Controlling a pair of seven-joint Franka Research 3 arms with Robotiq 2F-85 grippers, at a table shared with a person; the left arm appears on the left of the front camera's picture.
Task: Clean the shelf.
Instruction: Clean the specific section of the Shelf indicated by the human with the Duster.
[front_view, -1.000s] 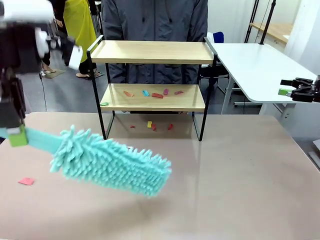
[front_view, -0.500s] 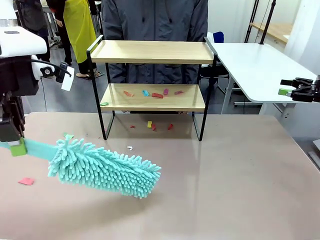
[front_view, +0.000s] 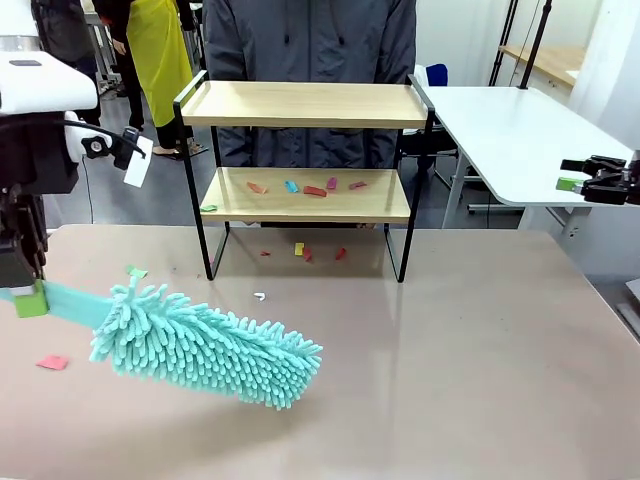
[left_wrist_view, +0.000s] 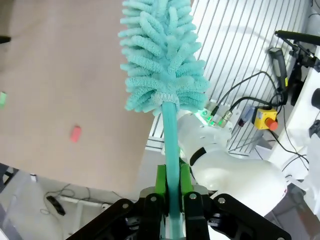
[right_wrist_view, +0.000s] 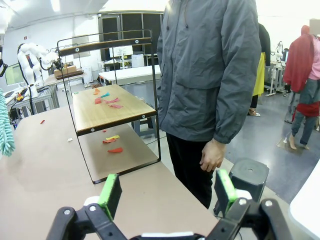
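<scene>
Now the left hand is closed tight on the flat handle of the teal microfibre duster, whose long axis runs from that hand toward the right, low over the table. The shelf stands at the far side of the table, beyond the duster's head, with coloured paper scraps on its lower board. The right hand, wide and empty, is far off to the right, so I judge that the left arm must swing the head away and upward.

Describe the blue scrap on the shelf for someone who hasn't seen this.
Find the two-tier shelf at the table's far side, then its lower board. In the row of scraps there, the blue scrap lies between an orange scrap and a red scrap; nothing else there is blue.
</scene>
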